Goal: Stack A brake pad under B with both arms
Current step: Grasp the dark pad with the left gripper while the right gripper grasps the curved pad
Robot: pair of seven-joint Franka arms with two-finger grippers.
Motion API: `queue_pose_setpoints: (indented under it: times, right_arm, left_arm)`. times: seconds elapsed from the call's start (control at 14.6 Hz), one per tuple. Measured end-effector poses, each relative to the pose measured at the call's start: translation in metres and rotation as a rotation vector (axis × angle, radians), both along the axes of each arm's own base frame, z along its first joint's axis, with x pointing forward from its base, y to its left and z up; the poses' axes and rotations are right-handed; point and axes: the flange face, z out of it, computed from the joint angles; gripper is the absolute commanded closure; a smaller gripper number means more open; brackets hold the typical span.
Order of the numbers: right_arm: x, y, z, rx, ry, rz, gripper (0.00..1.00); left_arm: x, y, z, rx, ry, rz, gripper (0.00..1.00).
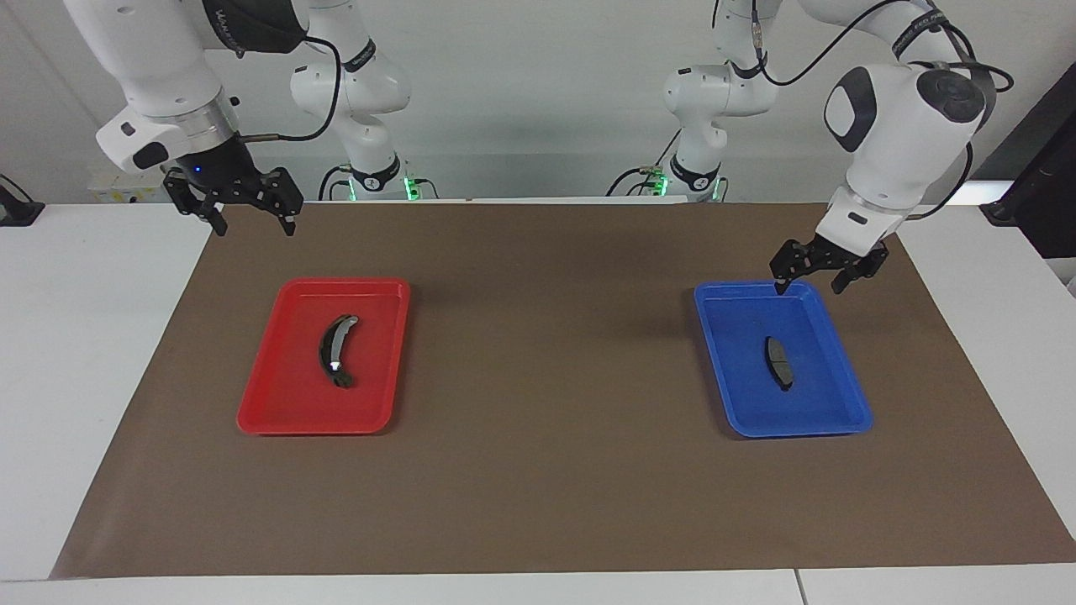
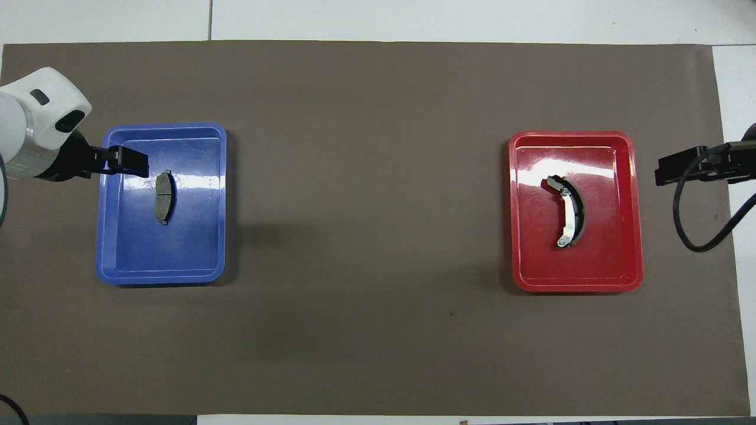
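Observation:
The A brake pad (image 1: 778, 361) (image 2: 163, 197), short and dark grey, lies in the blue tray (image 1: 849, 395) (image 2: 201, 260). B (image 1: 336, 351) (image 2: 568, 210), a long black crescent with a silvery end, lies in the red tray (image 1: 277, 412) (image 2: 620, 265). My left gripper (image 1: 809, 284) (image 2: 139, 164) hangs open over the blue tray's rim, high above the pad and clear of it. Over the mat's edge beside the red tray, toward the right arm's end of the table, my right gripper (image 1: 255, 225) (image 2: 661, 176) is raised and open. Neither holds anything.
A brown mat (image 1: 538, 487) (image 2: 366, 236) covers most of the white table (image 1: 84, 353); both trays sit on it, far apart. A black cable (image 2: 688, 230) loops down from the right gripper.

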Motion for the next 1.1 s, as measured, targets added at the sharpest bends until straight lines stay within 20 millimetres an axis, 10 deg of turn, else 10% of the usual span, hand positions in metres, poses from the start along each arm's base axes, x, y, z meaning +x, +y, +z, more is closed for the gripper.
queue_pose_setpoints:
  times: [0.41, 1.1]
  right_arm:
    - [0.0, 0.0, -0.015, 0.001, 0.0, 0.0, 0.0]
    - [0.009, 0.0, -0.247, 0.021, -0.069, -0.014, 0.01]
  left_arm:
    - [0.029, 0.019, -0.112, -0.004, -0.041, 0.019, 0.01]
    - [0.02, 0.052, -0.188, 0.0, -0.02, 0.037, 0.01]
